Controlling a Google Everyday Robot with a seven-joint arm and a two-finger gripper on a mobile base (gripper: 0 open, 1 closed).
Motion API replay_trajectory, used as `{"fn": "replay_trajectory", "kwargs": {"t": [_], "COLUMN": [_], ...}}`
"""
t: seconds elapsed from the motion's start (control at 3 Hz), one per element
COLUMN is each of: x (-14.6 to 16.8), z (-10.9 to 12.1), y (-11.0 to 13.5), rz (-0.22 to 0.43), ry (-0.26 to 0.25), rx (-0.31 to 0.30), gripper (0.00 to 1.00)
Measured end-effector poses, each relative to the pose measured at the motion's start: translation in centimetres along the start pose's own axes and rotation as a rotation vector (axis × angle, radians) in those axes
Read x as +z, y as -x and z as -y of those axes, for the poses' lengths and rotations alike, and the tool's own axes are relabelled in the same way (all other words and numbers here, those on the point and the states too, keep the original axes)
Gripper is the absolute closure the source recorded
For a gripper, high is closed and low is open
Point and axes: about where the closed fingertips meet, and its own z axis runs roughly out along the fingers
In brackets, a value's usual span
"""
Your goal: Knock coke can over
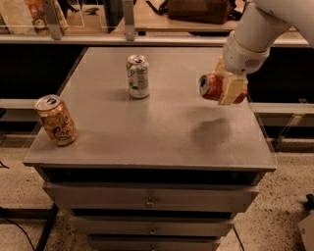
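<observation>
One red aluminium coke can [212, 88] with a silver top lies on its side in mid-air, above the right part of the table and clear of its surface. We see the silver top facing left, towards the middle of the table. The gripper [226, 86] is opening around the coke can: one pale tan finger [232, 90] crosses the near side of the can's body, and the other is mostly hidden behind it. The gripper hangs from a white, rounded arm [255, 34] that enters from the upper right corner.

Directly below the coke can, we note a soft dark shadow [212, 131] on the grey, flat tabletop [162, 122].

Two other cans stand upright on the same tabletop. A white-and-green drink can [138, 76] stands towards the back, left of the coke can and well apart from it. An orange-tan drink can with dark script [56, 120] stands near the front left corner, well apart from both others.

Beneath the tabletop we see grey drawer fronts [149, 198] with small central knobs. Behind the table runs a wooden counter, on which a brown bag [198, 10] rests.
</observation>
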Motion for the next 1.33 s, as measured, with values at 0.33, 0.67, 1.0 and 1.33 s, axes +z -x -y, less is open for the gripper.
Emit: {"fn": "replay_trajectory", "kwargs": {"t": [0.33, 0.67, 1.0, 1.33], "x": [1.3, 2.1, 2.1, 3.3], "z": [-0.7, -0.4, -0.4, -0.5], "y": [0.6, 1.2, 1.2, 0.5], "rz": [-0.052, -0.082, -0.082, -0.042], "ry": [0.108, 0.131, 0.131, 0.113], "rx": [-0.039, -0.060, -0.060, -0.020], "gripper": [0.20, 0.00, 0.00, 0.00]}}
